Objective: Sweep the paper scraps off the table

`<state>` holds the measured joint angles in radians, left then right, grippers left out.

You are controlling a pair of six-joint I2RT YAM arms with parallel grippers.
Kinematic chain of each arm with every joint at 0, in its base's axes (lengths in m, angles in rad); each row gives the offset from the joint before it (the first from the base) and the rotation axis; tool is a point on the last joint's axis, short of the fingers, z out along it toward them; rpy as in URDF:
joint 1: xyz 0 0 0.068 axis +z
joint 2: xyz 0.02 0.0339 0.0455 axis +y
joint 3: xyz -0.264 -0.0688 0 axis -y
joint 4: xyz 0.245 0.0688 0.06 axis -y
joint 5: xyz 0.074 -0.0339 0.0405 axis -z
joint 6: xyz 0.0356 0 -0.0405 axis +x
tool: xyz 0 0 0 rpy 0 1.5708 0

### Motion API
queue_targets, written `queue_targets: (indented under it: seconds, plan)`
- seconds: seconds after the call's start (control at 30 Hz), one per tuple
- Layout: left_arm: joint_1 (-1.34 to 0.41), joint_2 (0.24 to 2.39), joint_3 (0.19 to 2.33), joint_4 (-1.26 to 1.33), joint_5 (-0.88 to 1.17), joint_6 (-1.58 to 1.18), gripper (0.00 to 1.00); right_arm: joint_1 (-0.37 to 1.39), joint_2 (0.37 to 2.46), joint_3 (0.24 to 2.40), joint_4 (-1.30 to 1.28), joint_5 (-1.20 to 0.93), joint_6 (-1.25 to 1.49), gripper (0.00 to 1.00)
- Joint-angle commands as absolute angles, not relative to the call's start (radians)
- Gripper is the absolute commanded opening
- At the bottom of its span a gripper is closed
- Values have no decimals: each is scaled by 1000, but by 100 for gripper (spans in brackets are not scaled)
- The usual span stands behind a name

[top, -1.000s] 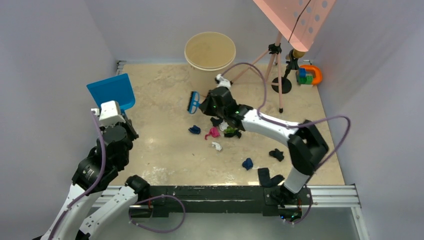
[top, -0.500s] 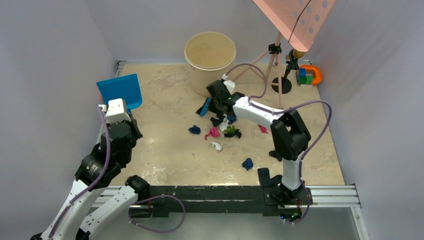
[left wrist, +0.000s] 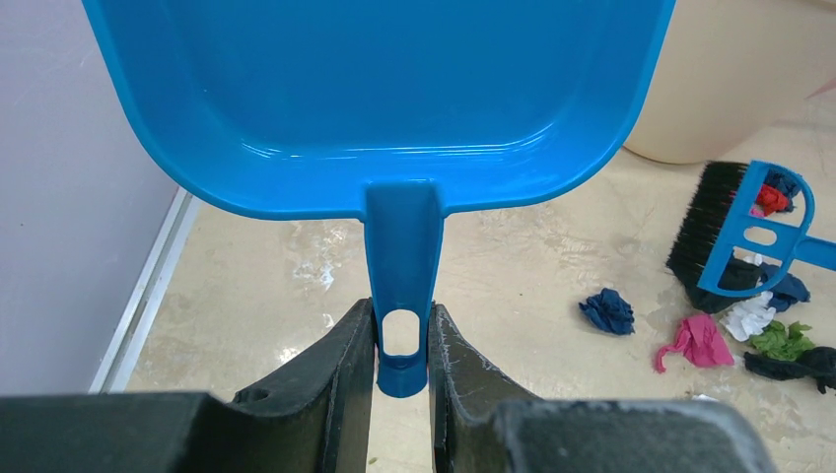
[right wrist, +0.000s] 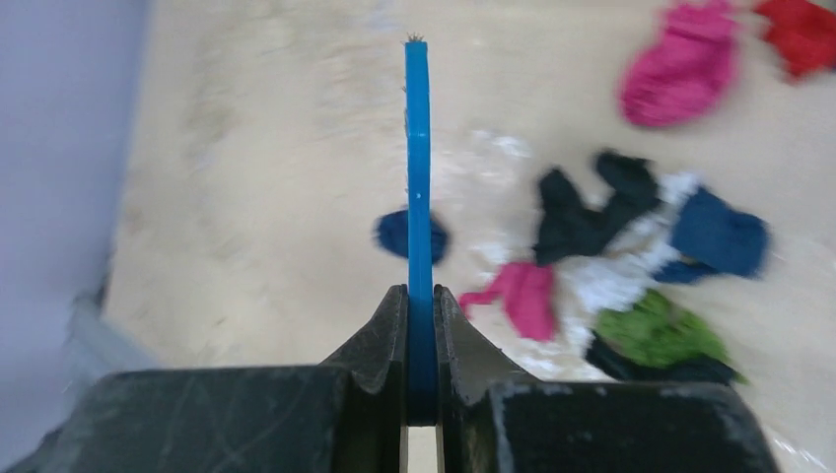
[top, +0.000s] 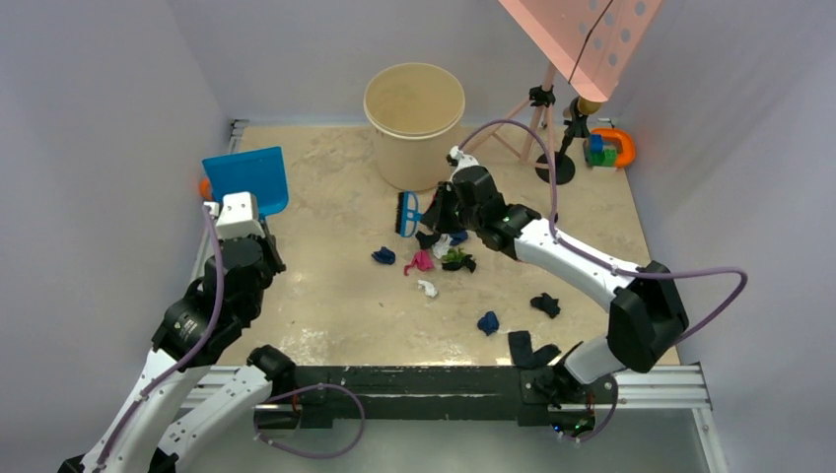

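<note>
Since prior frame: right arm stretched outward, blue black-bristled hand brush nudged right.
Top: one brush, one round beige bucket, one blue plastic dustpan, about ten crumpled paper scraps mid-table; mottled beige table, grey walls.
Left wrist: left gripper clamped on dustpan handle.
Right wrist: right gripper pinching brush handle; red scrap unseen from above.

The left arm and right arm share white tubular links and bulky black joint housings. A thin purple cable loops along each. A white boxy block caps the left wrist. Matte black fingers show pale scuffs and scratches.
</note>
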<state>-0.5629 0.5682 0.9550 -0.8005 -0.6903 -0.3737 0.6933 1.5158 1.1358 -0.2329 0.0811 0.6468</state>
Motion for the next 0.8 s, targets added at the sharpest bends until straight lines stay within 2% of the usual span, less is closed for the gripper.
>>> queue_targets:
  seconds: [0.0, 0.13, 0.33, 0.47, 0.6, 0.77]
  plan:
    - [-557, 582, 957, -755, -674, -354, 0, 702, 1467, 1132, -9, -329, 508, 0]
    - [-557, 590, 959, -754, -668, -352, 0, 723, 1569, 1209, -84, -433, 501, 0]
    - [-556, 597, 959, -753, -656, -344, 0, 776, 1745, 1400, -364, -309, 482, 0]
    - [-557, 598, 959, -752, -652, -341, 0, 776, 1793, 1439, -517, -119, 523, 0]
    - [-556, 598, 957, -753, -647, -341, 0, 766, 1809, 1487, -726, 210, 578, 0]
    - [-557, 602, 959, -750, -633, -339, 0, 764, 1692, 1456, -792, 377, 591, 0]
